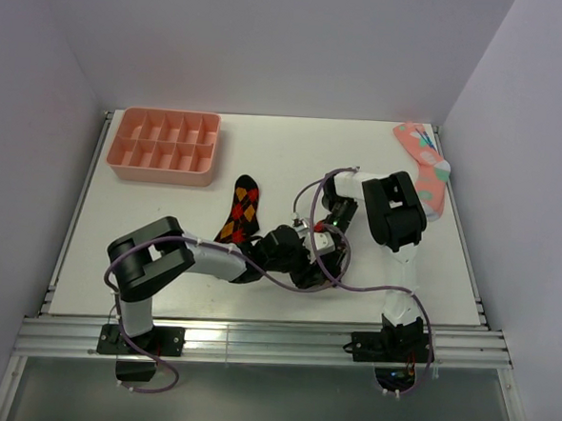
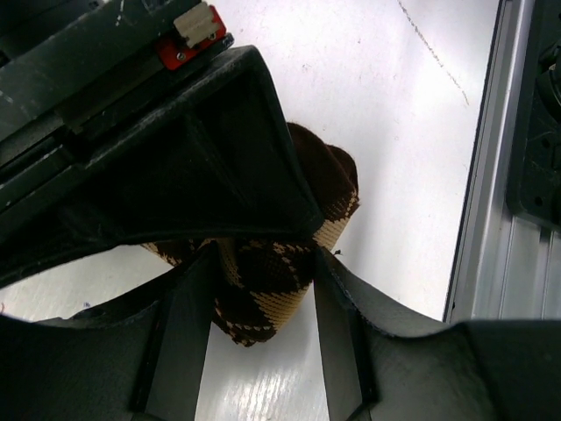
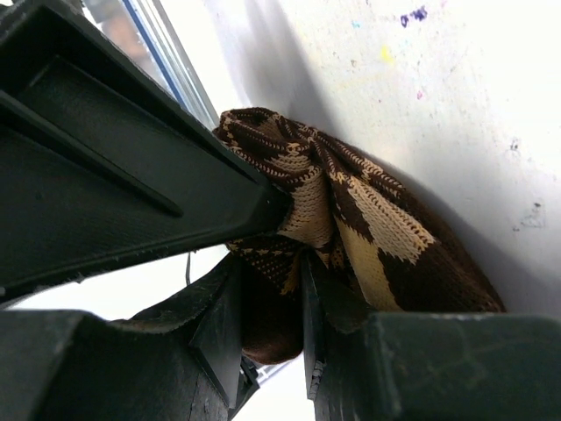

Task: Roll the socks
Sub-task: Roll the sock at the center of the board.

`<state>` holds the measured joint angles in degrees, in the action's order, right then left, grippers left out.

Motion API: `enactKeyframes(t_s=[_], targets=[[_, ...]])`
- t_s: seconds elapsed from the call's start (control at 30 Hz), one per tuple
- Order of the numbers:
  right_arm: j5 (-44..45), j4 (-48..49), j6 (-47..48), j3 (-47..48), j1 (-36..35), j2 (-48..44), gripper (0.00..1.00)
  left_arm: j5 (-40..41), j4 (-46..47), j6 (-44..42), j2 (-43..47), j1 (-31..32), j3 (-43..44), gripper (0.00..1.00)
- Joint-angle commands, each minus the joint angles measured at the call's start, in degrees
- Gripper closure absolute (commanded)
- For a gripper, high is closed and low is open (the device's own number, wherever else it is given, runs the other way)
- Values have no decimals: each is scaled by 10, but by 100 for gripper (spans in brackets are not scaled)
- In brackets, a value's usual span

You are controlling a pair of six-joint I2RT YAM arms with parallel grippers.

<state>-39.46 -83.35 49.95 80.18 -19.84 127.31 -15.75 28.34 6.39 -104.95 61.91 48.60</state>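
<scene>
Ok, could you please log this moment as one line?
left tool part open around dark brown knitted argyle sock with tan diamonds | right tool shut on same sock | red-and-orange-diamond argyle sock lying flat, unheld

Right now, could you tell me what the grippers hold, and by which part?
Only the right gripper holds the tan-diamond sock, by a bunched fold; the left gripper is part open around a patterned stretch beside its dark end. Toe or cuff cannot be told.

A: What encloses the white table [image 1: 294,154]?
B: Plain pale walls: a back wall [image 1: 272,38] at twelve o'clock, a left wall [image 1: 27,157] at nine, a right wall [image 1: 540,188] at three.
A: And at six?
B: Aluminium rails [image 1: 263,348], under soft, even light.
</scene>
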Motion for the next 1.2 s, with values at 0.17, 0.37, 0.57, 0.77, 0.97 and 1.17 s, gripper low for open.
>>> enactKeyframes(t_s=[0.17, 0.37, 0.57, 0.77, 0.97, 1.17], targets=[[34, 77, 8, 0, 5, 2, 99, -10, -71, -38, -42, 20, 43, 47], [35, 78, 7, 1, 6, 3, 99, 28, -103, -39, -71, 32, 64, 51], [38, 79, 3, 1, 6, 0, 95, 46, -133, -35, -96, 37, 87, 84], [37, 93, -8, -3, 8, -8, 83, 50, -166, -27, -105, 37, 100, 100], [12, 100, -21, 6, 28, -25, 64, 60, -222, -19, -121, 37, 123, 100], [-15, 102, -24, 14, 59, -58, 55, 53, -269, -2, -140, 37, 154, 100]])
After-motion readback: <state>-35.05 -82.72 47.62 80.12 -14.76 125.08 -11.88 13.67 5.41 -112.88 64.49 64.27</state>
